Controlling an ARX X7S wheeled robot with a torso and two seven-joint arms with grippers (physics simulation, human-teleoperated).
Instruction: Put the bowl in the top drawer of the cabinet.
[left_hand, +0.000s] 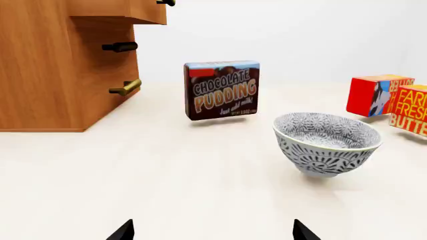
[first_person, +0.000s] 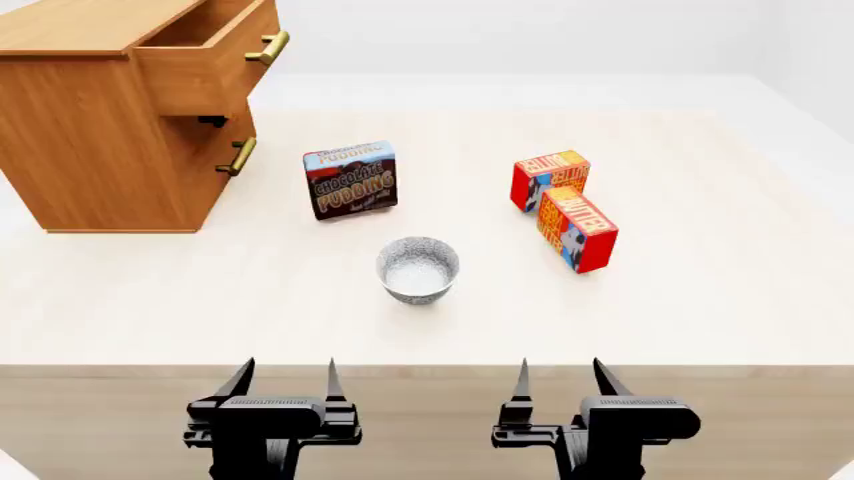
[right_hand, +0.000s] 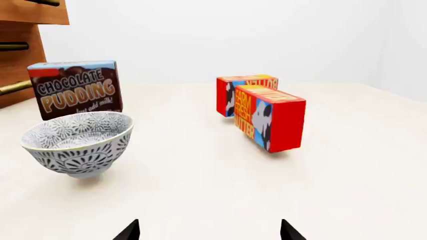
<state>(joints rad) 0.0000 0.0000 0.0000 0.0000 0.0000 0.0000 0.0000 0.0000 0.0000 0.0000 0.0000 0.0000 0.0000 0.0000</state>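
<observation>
Bowl (first_person: 418, 268) is sitting upright mid-counter, roughly halfway between both hands and ahead of them. Left hand (first_person: 283, 385) and right hand (first_person: 558, 383) are both hanging wide open, empty, at the near edge. Top drawer (first_person: 214, 55) is sticking out open, far-left, so I'd guess left.

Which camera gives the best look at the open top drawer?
The head view: it shows the top drawer pulled out, looking into it from above. Both wrist views catch only a corner of its underside.

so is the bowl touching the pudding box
Apart. The head view shows bare table between the bowl and the pudding box behind it.
</observation>
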